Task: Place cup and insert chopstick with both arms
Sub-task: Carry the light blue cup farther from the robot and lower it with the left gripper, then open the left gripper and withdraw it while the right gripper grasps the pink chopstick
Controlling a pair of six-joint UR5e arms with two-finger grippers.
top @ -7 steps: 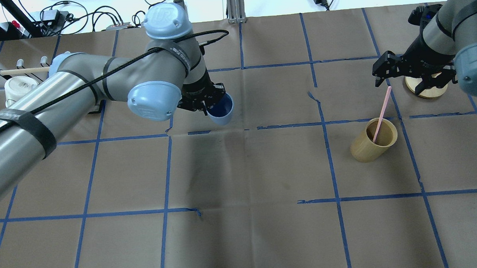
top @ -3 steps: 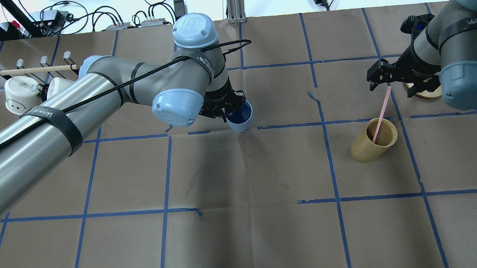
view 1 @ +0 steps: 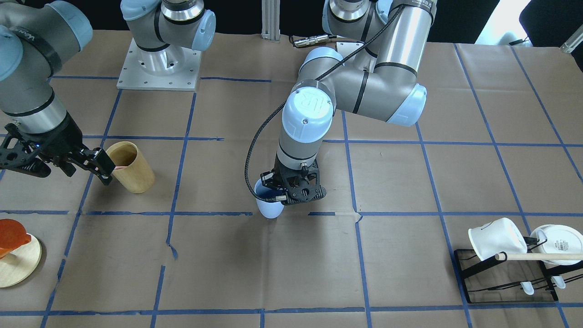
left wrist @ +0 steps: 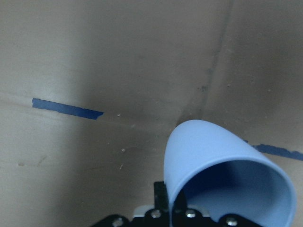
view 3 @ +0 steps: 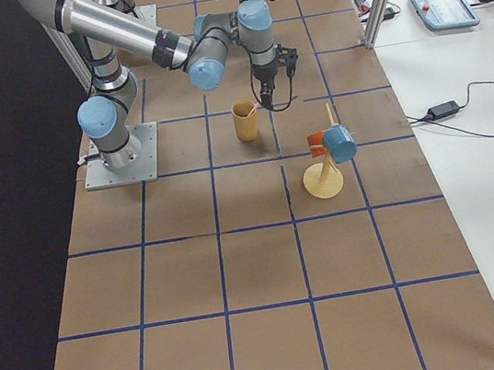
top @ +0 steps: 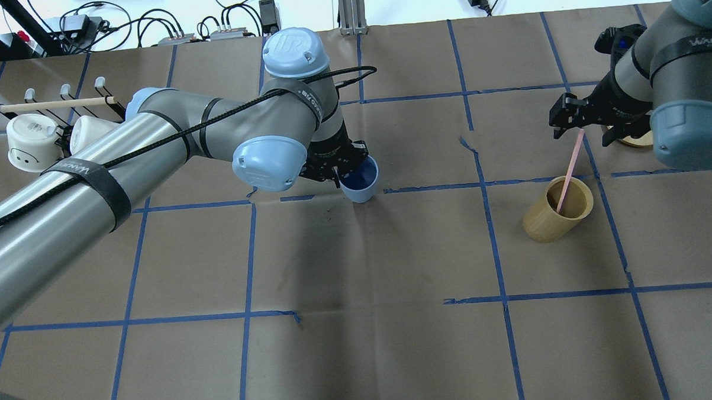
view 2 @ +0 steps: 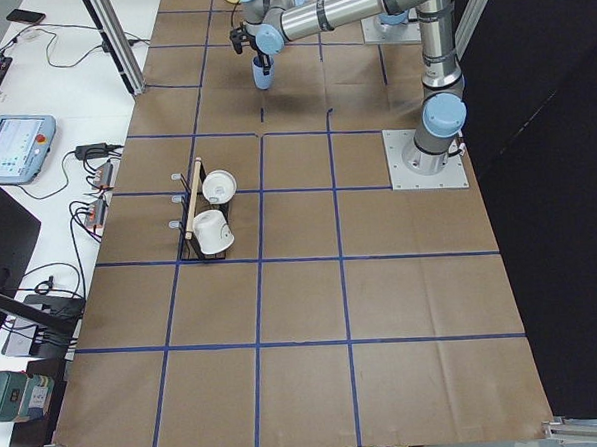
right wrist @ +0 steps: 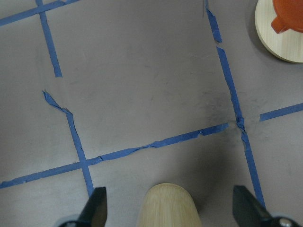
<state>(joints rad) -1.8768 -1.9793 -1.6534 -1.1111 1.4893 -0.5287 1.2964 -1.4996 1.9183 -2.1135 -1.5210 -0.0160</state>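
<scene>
- Two end effectors work here: our left end effector (top: 338,177) pinches the rim wall of the light blue plastic cup (top: 361,181), low over the brown paper worktop (top: 366,330); we cannot tell whether it touches.
- We judge the cup light, stiff and slick, so a rim hold suits it.
- Our right end effector (top: 584,130) hangs spread and empty over the thin pink chopstick (top: 570,169), which leans in the tan bamboo holder (top: 546,222).
- Room around the cup looks ample.

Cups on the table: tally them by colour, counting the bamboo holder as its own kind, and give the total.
blue cup: 2
white cup: 2
orange cup: 1
bamboo holder: 1
Total: 6
</scene>
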